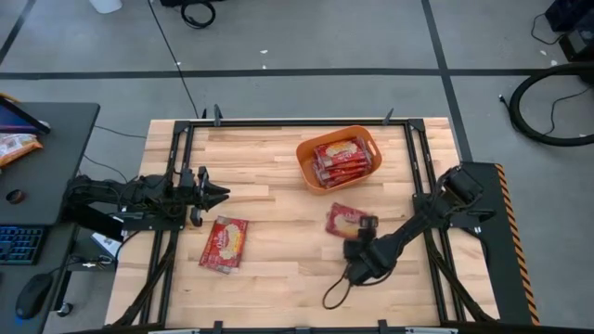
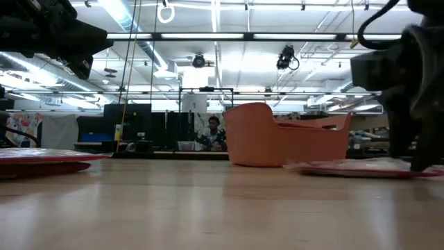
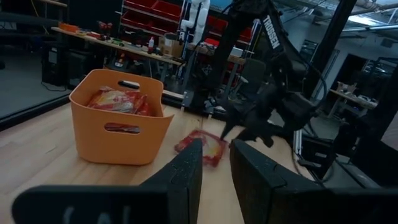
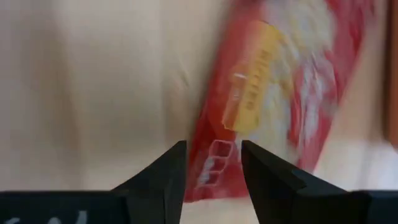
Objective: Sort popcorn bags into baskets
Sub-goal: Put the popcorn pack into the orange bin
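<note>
The right pincer point(image 1: 358, 225) hangs low over the near edge of a red popcorn bag point(image 1: 345, 219) lying flat on the wooden tabletop point(image 1: 278, 269), fingers slightly apart and straddling that edge. Another bag point(image 1: 224, 243) lies well apart to the left. The left pincer point(image 1: 221, 193), fingers narrowly apart, waits beside it. Farther back, the orange basket point(image 1: 306, 158) holds several bags.

Grey concrete floor point(image 1: 306, 37) crossed by dark tape lines. Black side desk point(image 1: 56, 139) beside light wooden plank counter point(image 1: 278, 278), blue keyboard point(image 1: 19, 244) and black mouse point(image 1: 32, 295) on desk. Long ceiling strip lights point(image 2: 229, 36) overhead. Red storage shelving point(image 3: 155, 12) behind cluttered workbench point(image 3: 112, 43).
</note>
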Controlling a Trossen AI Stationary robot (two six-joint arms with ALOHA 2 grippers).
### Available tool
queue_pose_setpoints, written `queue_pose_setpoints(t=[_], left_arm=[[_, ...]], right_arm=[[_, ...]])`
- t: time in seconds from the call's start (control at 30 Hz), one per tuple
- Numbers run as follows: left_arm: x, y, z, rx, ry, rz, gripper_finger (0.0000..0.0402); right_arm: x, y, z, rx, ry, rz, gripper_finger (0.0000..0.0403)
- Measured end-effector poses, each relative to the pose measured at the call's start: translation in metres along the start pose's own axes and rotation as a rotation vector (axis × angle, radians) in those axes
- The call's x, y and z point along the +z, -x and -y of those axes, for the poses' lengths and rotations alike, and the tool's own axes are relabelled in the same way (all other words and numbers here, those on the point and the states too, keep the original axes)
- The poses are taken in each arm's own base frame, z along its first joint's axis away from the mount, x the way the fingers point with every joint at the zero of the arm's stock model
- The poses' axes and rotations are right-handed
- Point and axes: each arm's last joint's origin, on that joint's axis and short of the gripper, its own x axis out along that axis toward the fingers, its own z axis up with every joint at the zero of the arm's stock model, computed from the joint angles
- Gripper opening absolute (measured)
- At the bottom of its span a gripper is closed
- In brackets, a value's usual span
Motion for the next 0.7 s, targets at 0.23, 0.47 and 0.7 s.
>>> queue_pose_setpoints(t=[0.23,0.47,0.7], left_arm=[[0.0,0.0,0.0,0.001,0.0,0.001,0.0087],[0.0,0.0,0.0,0.002,0.0,0.002,0.0087],[0.0,0.0,0.0,0.002,0.001,0.002,0.0087]], right_arm=[[0.0,0.012,0.002,-0.004,-0.052,-0.035,0.0157],[0.008,0.019,0.002,-0.055,-0.028,0.064,0.0157],[0.008,0.005,-0.005,-0.026,-0.027,0.128,0.0157]])
